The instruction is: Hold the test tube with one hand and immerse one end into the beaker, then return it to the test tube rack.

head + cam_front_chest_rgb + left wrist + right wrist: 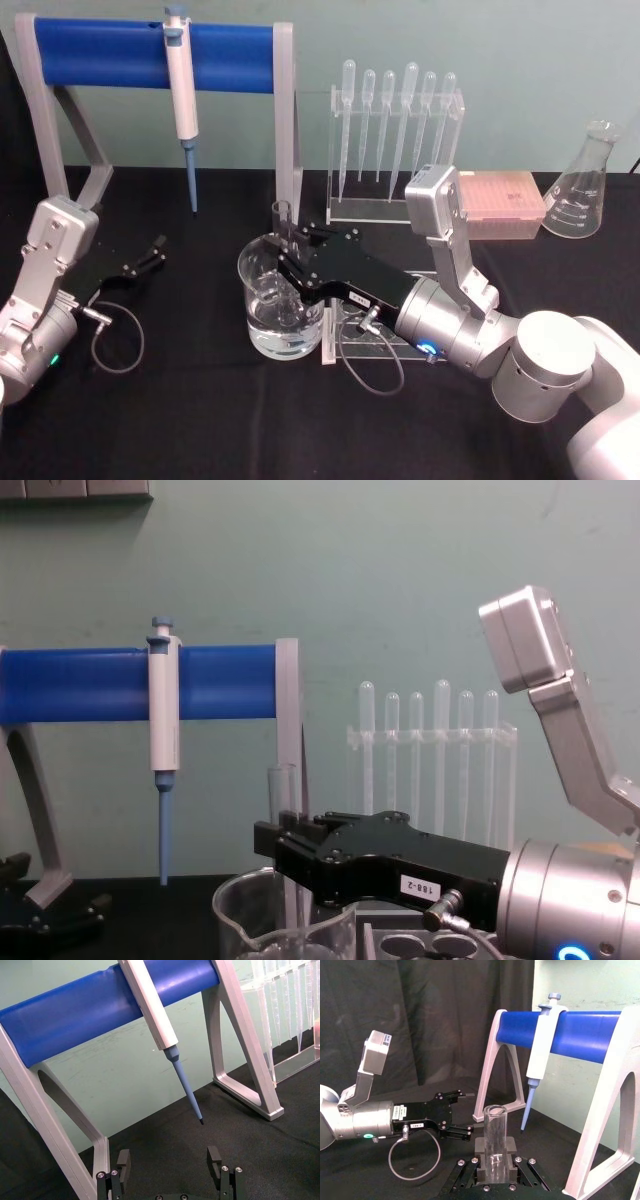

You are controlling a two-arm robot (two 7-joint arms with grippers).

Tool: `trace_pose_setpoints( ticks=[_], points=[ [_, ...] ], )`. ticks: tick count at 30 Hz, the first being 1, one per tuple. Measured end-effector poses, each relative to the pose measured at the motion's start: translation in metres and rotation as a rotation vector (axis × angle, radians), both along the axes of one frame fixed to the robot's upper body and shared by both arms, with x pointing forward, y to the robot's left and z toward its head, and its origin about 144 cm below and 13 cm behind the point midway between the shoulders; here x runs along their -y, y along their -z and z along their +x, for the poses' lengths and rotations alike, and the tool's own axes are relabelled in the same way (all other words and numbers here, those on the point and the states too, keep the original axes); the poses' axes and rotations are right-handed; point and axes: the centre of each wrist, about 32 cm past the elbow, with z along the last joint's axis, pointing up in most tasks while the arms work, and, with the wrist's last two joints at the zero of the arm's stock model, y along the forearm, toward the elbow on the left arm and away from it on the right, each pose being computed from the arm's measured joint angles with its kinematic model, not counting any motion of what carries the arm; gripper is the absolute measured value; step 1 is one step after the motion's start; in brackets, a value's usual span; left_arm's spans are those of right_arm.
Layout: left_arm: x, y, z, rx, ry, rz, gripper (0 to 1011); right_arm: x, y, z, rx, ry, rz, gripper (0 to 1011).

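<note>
Between the 2 fingers of my right gripper [288, 262], the test tube [283, 222] stands upright, pinched firmly at roughly mid-length. Above the fingers rises its open rim; directly beneath them sits the beaker [270, 335], into which the tube's lower end descends. Through the glass I cannot quite tell whether the rounded tip reaches the water. Behind the fingers, under the wrist, lies the clear rack [345, 335]. My left gripper [155, 253] is parked low over the black table [200, 420], well apart from the beaker, its 2 fingers [123, 1160] spread wide.
</note>
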Motion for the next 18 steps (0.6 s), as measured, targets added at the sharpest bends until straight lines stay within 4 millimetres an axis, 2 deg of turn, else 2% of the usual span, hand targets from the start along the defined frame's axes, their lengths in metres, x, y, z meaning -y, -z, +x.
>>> trace_pose_setpoints(
  ticks=[18],
  points=[
    [0.0,0.0,0.0,0.0,0.0,0.0,1000,0.0,0.0,0.0,0.0,0.0,0.0,226]
  ],
)
